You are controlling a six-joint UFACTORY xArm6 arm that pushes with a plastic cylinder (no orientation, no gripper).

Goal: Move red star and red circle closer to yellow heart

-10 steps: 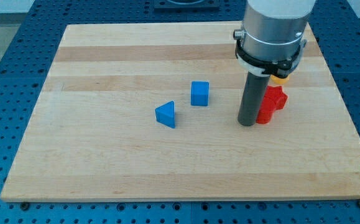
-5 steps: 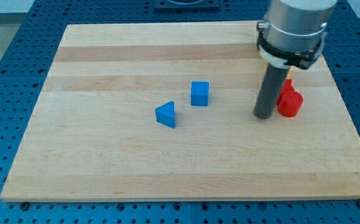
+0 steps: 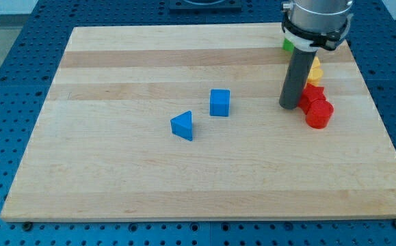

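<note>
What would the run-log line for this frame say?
tip: at left edge of red star | red circle: touching star, below | yellow heart: just above star | blue cube, blue triangle: mid-board, apart

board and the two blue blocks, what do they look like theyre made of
The board looks like light, unpainted wood: pale planks with grain lines and darker strips running across it, with a matte finish. The blue cube and blue triangle have a flat, even colour with no grain showing, so painted wood or plastic; the view cannot settle which.
</note>
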